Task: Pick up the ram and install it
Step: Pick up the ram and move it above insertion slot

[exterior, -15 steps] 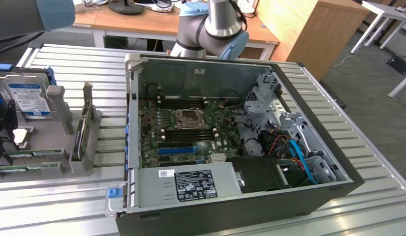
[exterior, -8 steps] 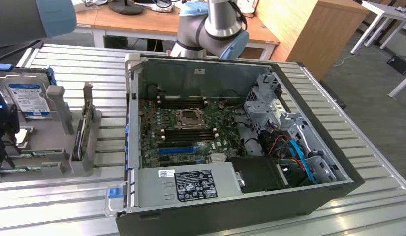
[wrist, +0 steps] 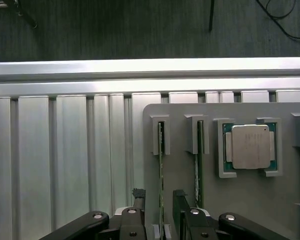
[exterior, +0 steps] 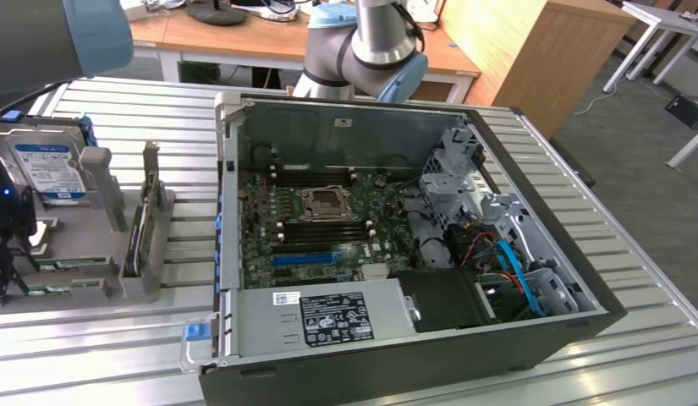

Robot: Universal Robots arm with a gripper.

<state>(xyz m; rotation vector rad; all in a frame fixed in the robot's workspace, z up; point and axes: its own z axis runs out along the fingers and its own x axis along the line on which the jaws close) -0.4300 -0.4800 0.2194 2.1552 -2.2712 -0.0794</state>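
Note:
The ram (wrist: 161, 165) is a thin green stick standing on edge in a slot of a grey holder plate (wrist: 185, 200). A second, similar stick (wrist: 197, 160) stands in the neighbouring slot. My gripper (wrist: 159, 196) is open, with one dark finger (wrist: 138, 196) on each side of the first stick and a gap to either face. In the exterior view the gripper (exterior: 4, 220) hangs low over the holder at the far left, where green stick edges (exterior: 61, 271) show. The motherboard's black memory slots (exterior: 326, 222) lie beside the processor socket inside the open PC case (exterior: 530, 245).
A processor chip (wrist: 250, 146) sits in a pocket of the same holder. A hard drive (exterior: 50, 169) and an upright card with a metal bracket (exterior: 140, 224) stand in grey fixtures beside it. The case sits on a ribbed aluminium table (exterior: 101, 355). The arm's base (exterior: 365, 42) rises behind the case.

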